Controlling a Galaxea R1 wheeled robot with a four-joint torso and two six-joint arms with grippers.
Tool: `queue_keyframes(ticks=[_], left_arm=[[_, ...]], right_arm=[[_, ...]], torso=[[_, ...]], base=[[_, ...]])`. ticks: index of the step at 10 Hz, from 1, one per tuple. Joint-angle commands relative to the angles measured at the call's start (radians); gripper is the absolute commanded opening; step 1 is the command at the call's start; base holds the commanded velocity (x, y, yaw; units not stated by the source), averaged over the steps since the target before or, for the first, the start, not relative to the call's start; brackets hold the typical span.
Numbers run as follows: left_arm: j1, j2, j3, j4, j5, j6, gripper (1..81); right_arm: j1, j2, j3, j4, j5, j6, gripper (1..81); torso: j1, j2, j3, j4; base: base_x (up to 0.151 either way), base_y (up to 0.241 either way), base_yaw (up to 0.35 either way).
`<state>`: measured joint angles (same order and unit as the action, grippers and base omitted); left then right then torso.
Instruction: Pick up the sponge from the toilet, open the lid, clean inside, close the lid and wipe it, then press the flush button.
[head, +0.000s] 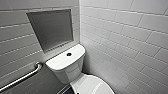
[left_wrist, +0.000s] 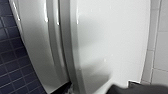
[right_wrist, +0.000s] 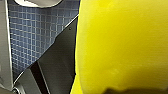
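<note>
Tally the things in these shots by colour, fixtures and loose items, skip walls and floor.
White: 2, the toilet and its lid
Yellow: 1, the sponge
Dark: 1, the flush button
Silver metal: 1, the grab bar
Total: 5

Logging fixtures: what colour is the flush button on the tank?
Dark, almost black; the flush button shows best in the head view.

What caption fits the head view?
White toilet in a tiled corner, lid closed, dark flush button on the tank top, metal grab bar on the wall.
</note>
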<state>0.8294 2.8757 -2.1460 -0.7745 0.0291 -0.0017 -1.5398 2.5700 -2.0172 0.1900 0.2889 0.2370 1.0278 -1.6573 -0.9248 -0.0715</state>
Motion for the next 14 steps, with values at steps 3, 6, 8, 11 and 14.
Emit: queue_keyframes(ticks=[3,6,8,11,14], left_arm=[[-0.109,0.097,-0.035,-0.017,0.009,0.002,81.1],[-0.143,0.104,-0.008,-0.023,0.011,0.0,81.1],[-0.157,0.065,0.076,-0.037,0.008,-0.004,81.1],[-0.187,0.051,0.123,-0.06,0.008,-0.014,81.1],[-0.219,0.042,0.179,-0.062,0.009,-0.015,81.1]], right_arm=[[0.022,-0.011,-0.004,-0.007,-0.062,0.005,1.0],[0.022,0.006,-0.034,-0.006,-0.062,0.005,1.0],[0.026,0.011,-0.035,-0.006,-0.063,0.005,1.0],[0.031,0.024,-0.046,-0.011,-0.063,0.005,1.0],[0.034,0.038,-0.066,-0.011,-0.065,0.005,1.0]], torso=[[0.0,0.0,0.0,0.0],[0.0,0.0,0.0,0.0],[0.0,0.0,0.0,0.0],[0.0,0.0,0.0,0.0],[0.0,0.0,-0.001,0.0]], base=[[0.0,0.0,0.0],[0.0,0.0,0.0],[0.0,0.0,0.0],[0.0,0.0,0.0],[0.0,0.0,0.0]])
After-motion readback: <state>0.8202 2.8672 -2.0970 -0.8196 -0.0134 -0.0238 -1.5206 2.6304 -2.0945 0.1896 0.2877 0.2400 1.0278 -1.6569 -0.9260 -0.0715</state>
